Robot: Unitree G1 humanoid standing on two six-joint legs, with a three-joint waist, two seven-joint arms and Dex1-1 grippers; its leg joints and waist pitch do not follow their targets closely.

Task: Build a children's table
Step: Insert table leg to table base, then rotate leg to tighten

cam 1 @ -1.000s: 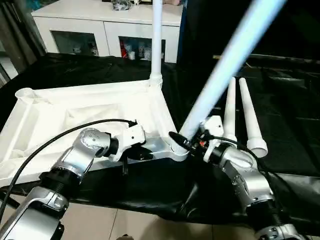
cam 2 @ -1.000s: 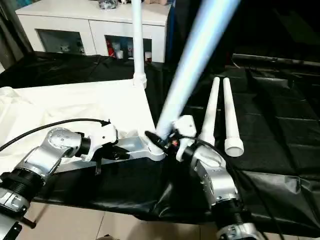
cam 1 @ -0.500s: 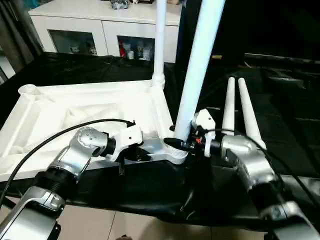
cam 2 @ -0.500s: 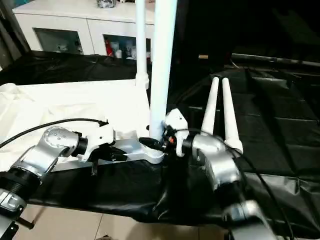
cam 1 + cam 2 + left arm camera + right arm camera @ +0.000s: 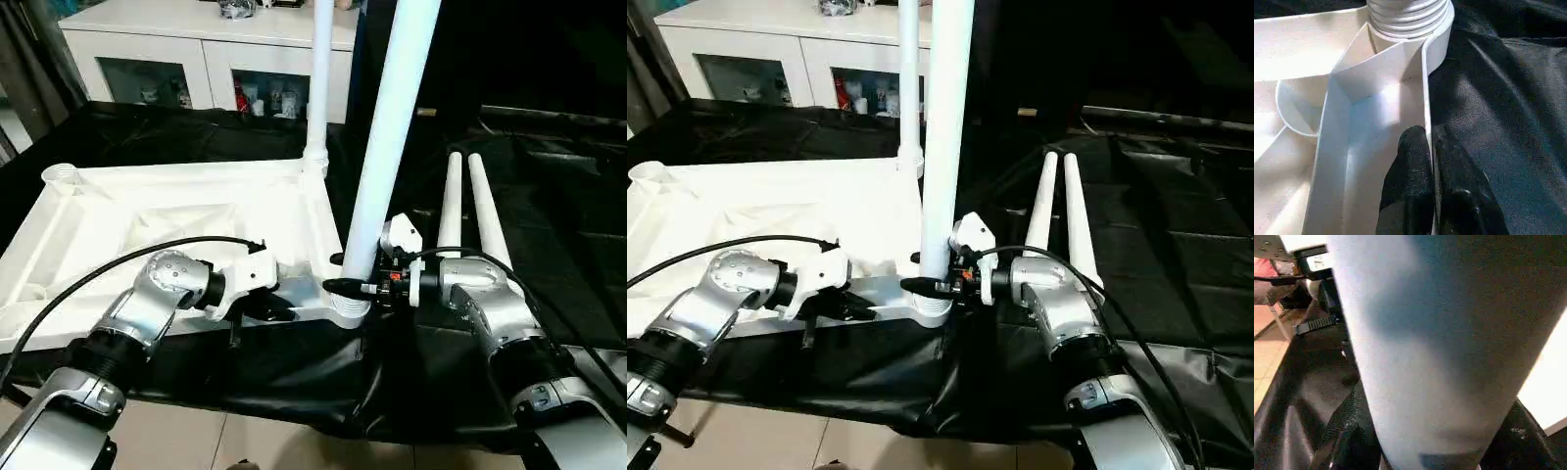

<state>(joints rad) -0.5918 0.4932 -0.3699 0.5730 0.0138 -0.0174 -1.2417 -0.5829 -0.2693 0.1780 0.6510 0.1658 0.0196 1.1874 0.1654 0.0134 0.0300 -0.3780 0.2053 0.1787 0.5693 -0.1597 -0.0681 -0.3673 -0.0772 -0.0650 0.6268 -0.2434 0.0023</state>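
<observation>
At the tabletop [image 5: 186,211] edge, right tool [image 5: 345,286] grips upright leg [image 5: 387,147].

Blk cloth [image 5: 549,196] w/ tabletop [image 5: 147,220], 2 legs [image 5: 470,211]

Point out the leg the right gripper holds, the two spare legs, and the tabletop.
held leg [image 5: 387,127], left eye view, mid shaft
spare legs [image 5: 488,220], left eye view, right one's shaft
tabletop [image 5: 186,186], left eye view, far rim
</observation>
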